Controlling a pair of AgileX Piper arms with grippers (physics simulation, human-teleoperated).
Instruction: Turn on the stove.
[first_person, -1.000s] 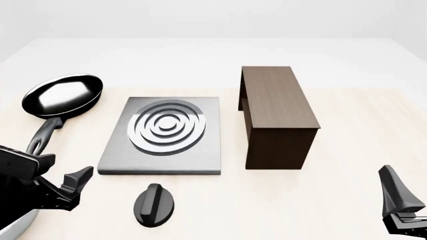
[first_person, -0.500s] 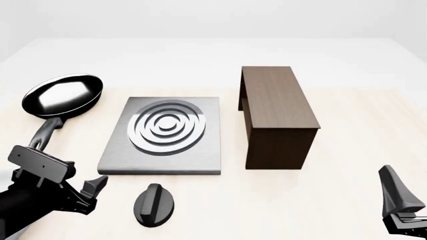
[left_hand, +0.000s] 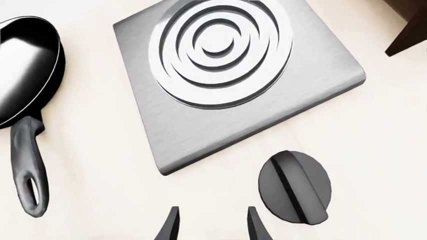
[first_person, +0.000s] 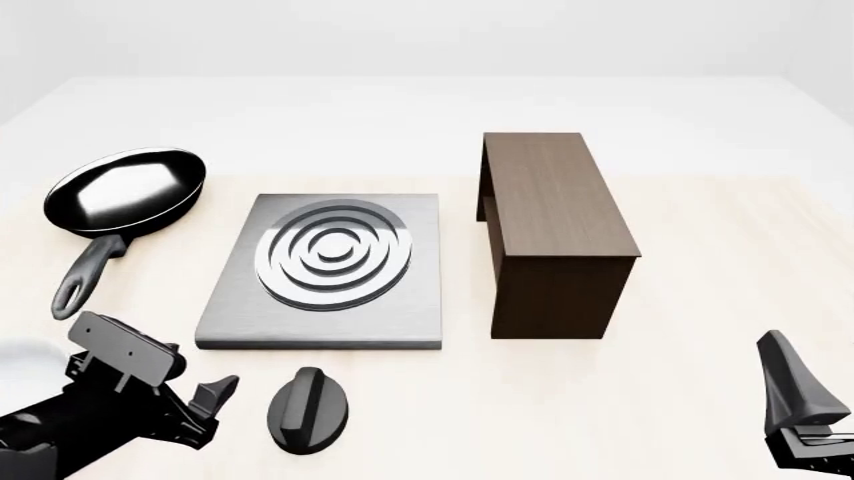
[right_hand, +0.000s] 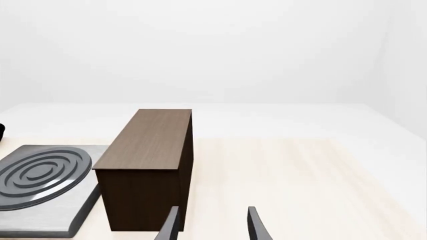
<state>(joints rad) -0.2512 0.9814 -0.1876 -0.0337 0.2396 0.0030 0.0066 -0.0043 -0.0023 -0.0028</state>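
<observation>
The stove (first_person: 327, 270) is a flat grey metal slab with raised silver rings, lying mid-table; it also shows in the left wrist view (left_hand: 233, 75) and at the edge of the right wrist view (right_hand: 40, 185). Its black ridged knob (first_person: 310, 410) lies on the table just in front of the slab, seen also in the left wrist view (left_hand: 295, 187). My left gripper (first_person: 214, 398) hovers low just left of the knob, open and empty, apart from it. My right gripper (first_person: 798, 415) stays at the near right corner, open and empty.
A black frying pan (first_person: 127, 190) sits left of the stove, handle pointing toward me. A dark brown wooden cabinet (first_person: 550, 230) stands right of the stove. The pale table's edge runs along the back.
My left arm has swung right and lower, bringing its gripper closer to the knob. The right arm and all objects have not moved.
</observation>
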